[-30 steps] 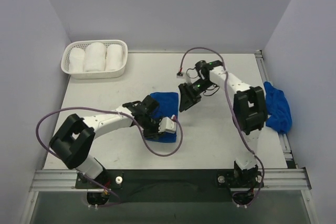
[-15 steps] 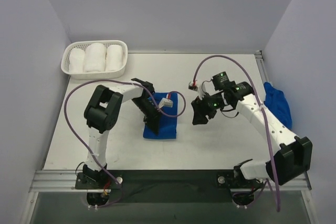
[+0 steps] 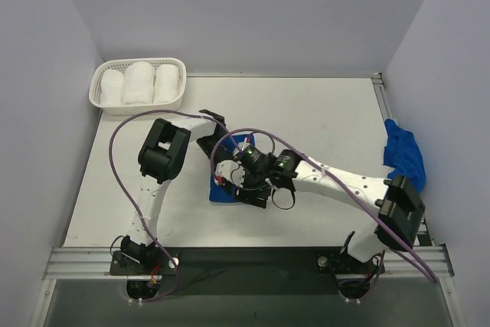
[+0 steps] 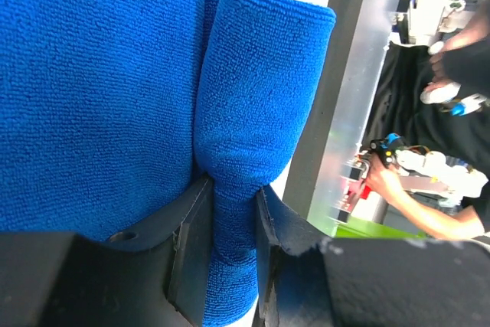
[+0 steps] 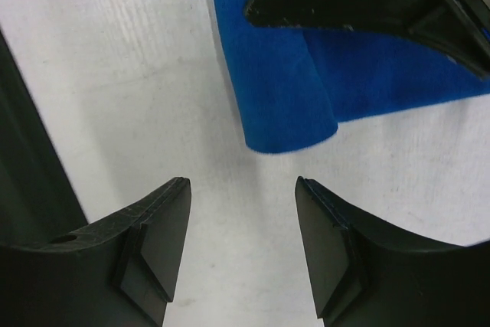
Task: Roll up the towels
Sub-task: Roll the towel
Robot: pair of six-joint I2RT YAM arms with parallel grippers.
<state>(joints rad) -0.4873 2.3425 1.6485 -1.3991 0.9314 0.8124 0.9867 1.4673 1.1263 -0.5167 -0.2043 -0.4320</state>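
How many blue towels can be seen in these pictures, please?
2. The middle towel lies at the centre of the table, partly covered. The bunched towel sits at its right edge; another could hide beneath it.

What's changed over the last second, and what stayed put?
The right arm swung left across the table; the right gripper now hovers open and empty by the rolled end of the blue towel. The left arm lowered its elbow; the left gripper pinches that rolled end. Unmoved: basket of white rolls, crumpled towel at the right edge.
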